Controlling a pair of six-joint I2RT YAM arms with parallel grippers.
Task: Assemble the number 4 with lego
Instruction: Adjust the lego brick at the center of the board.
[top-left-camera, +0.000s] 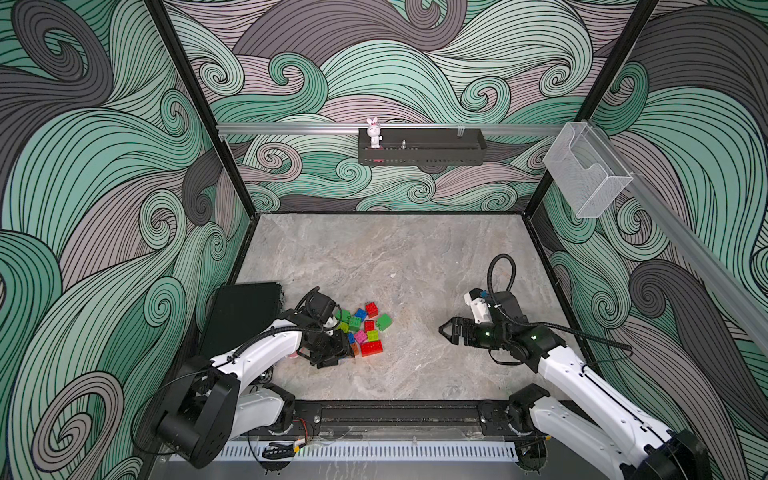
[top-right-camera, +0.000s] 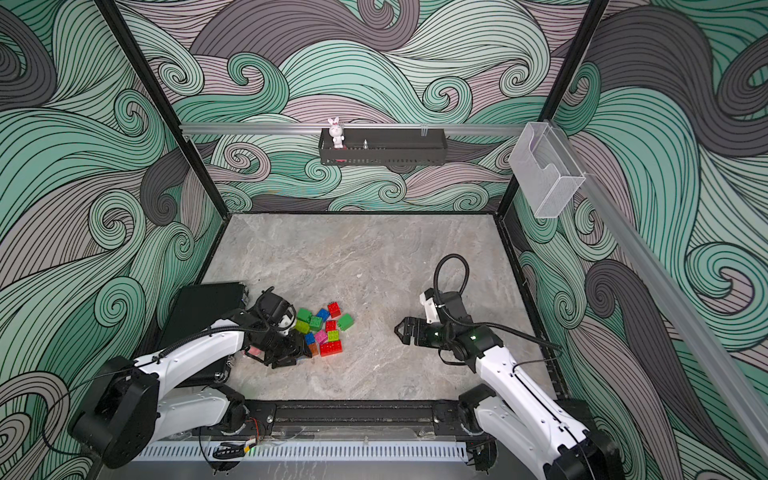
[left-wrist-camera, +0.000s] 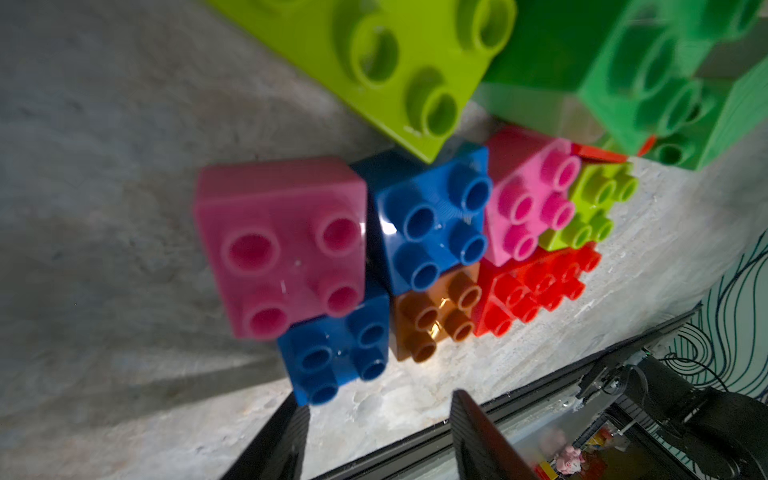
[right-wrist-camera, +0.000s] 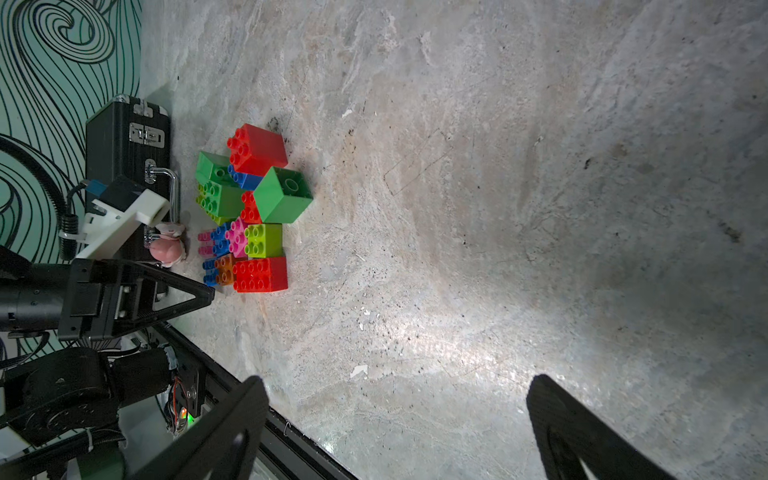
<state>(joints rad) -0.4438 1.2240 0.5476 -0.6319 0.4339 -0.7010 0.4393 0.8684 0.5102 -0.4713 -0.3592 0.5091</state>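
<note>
The lego (top-left-camera: 365, 328) lies as a tight pile of red, green, lime, blue, pink and brown-orange bricks left of the table's middle, seen in both top views (top-right-camera: 328, 328). My left gripper (top-left-camera: 343, 353) sits at the pile's near-left edge. In the left wrist view its fingers (left-wrist-camera: 282, 440) stand apart, with bare table between them. A blue brick (left-wrist-camera: 336, 357) lies just ahead of one fingertip, below a large pink brick (left-wrist-camera: 282, 245). Beside them are a brown-orange brick (left-wrist-camera: 436, 316) and a red brick (left-wrist-camera: 532, 286). My right gripper (top-left-camera: 446, 330) hovers open and empty, well right of the pile (right-wrist-camera: 249, 216).
A black case (top-left-camera: 241, 316) lies at the left wall behind my left arm, with a small pink toy (right-wrist-camera: 166, 249) beside it. A black shelf (top-left-camera: 436, 156) holding a bunny figurine (top-left-camera: 374, 133) hangs on the back wall. A clear bin (top-left-camera: 586, 174) hangs at the right.
</note>
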